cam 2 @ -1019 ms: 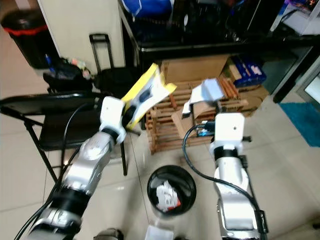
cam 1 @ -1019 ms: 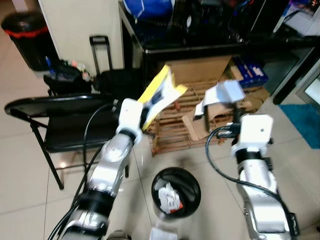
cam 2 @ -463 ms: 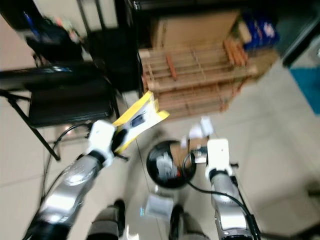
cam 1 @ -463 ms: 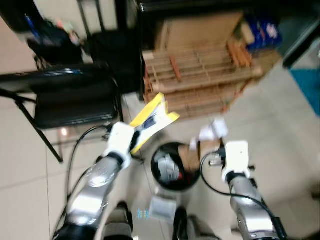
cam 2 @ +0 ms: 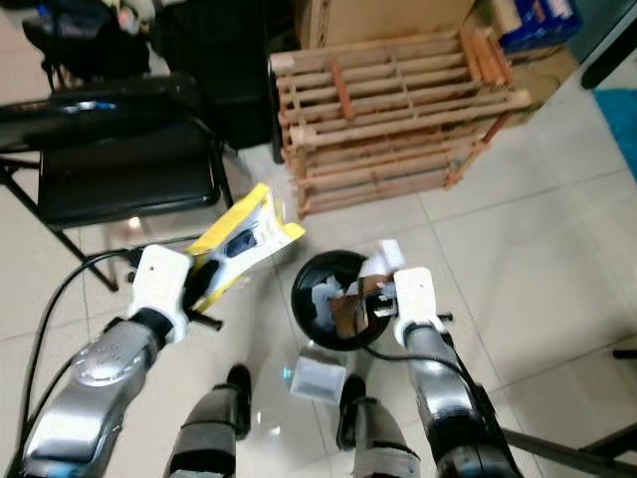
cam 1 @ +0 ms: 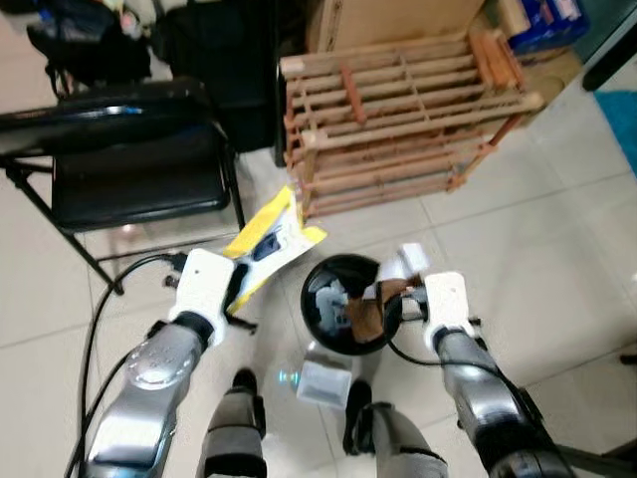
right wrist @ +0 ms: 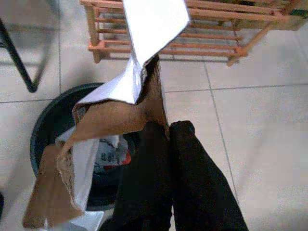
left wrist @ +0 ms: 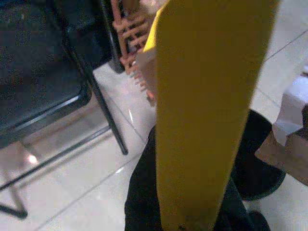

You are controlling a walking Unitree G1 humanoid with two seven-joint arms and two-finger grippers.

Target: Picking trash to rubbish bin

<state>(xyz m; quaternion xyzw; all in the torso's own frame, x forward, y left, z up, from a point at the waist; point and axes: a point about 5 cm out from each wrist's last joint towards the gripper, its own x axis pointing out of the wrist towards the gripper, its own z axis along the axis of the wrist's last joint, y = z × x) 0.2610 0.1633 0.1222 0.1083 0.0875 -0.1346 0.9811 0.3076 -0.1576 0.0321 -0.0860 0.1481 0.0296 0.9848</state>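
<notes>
One round black rubbish bin (cam 1: 343, 304) stands on the pale tiled floor (cam 1: 557, 249), some crumpled litter already inside. Two pieces of trash are held. The right gripper (right wrist: 161, 130) is clenched on a torn brown-and-white cardboard scrap (right wrist: 115, 115), which hangs over the bin's rim. The left gripper (cam 1: 239, 284) grasps a flat yellow package (cam 1: 269, 234) just beside the bin's edge. One black folding chair (cam 1: 129, 169) and one wooden slatted rack (cam 1: 398, 119) stand beyond, with bare tiles to the robot's right.
</notes>
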